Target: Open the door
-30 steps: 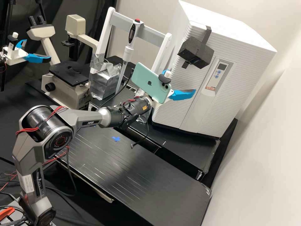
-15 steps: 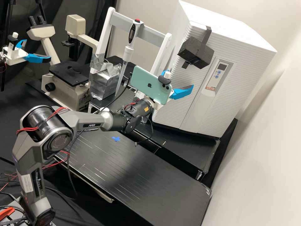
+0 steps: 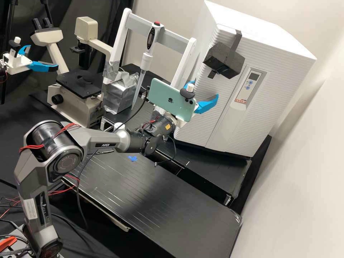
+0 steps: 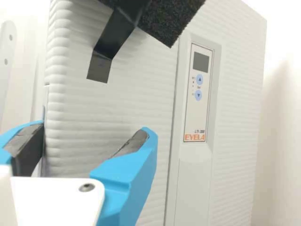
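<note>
In the high view, my gripper (image 3: 204, 89) is open in front of the left part of the white cabinet, its two blue fingers apart with nothing between them. The cabinet's ribbed door (image 3: 204, 127) stands closed, as far as can be seen. Seen from the wrist, the gripper (image 4: 93, 129) has one finger over the door's ribbed front (image 4: 113, 99) and the other by the cabinet's left edge. Whether either finger touches the cabinet, I cannot tell. A control panel (image 3: 248, 86) is set in the front, to the right of the fingers; the wrist view shows this panel (image 4: 197, 94) too.
A black foam block (image 3: 224, 59) is taped to the cabinet front, above the fingers. A green phone (image 3: 171, 100) is mounted on my wrist. Left of it stand a pipette (image 3: 145, 62) on a white frame (image 3: 188, 62) and a microscope (image 3: 79, 84). A wall rises at the right.
My gripper has shifted a little left, and its near fingertip has risen in the high view. The mounted phone has moved slightly down and left. The cabinet and its door have not moved.
</note>
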Robot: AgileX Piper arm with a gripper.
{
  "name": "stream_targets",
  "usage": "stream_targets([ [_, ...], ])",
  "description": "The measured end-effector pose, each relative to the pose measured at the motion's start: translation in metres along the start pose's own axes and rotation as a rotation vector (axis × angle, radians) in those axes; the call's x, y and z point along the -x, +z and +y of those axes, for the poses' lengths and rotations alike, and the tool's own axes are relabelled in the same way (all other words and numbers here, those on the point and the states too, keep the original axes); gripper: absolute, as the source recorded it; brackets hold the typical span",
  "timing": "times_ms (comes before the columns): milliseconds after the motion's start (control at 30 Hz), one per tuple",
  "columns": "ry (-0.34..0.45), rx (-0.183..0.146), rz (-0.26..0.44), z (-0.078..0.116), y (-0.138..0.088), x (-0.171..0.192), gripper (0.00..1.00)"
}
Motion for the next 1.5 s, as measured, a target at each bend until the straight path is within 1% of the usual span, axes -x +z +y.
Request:
stream_targets([
  [100,-0.001,0.001,0.005,-0.001,0.0,0.001,0.0],
  [400,-0.007,-0.014,0.015,-0.002,0.001,0.002,0.0],
  [500,-0.008,-0.005,0.015,-0.002,0.003,0.003,0.0],
  [567,-0.007,-0.009,0.018,-0.001,0.004,0.004,0.0],
  [633,-0.006,-0.011,0.021,0.0,0.005,0.006,0.0],
  [733,-0.007,-0.003,0.027,0.002,0.007,0.009,0.0],
  [933,0.016,-0.019,0.047,0.01,0.017,0.023,0.0],
  [1000,0.027,-0.021,0.053,0.014,0.023,0.03,0.0],
  [1067,0.042,-0.038,0.057,0.017,0.031,0.039,0.0],
  [1233,0.093,-0.062,0.076,0.025,0.05,0.058,0.0],
  [1333,0.128,-0.064,0.084,0.03,0.059,0.069,0.0],
  [1500,0.189,-0.066,0.083,0.035,0.085,0.084,0.0],
])
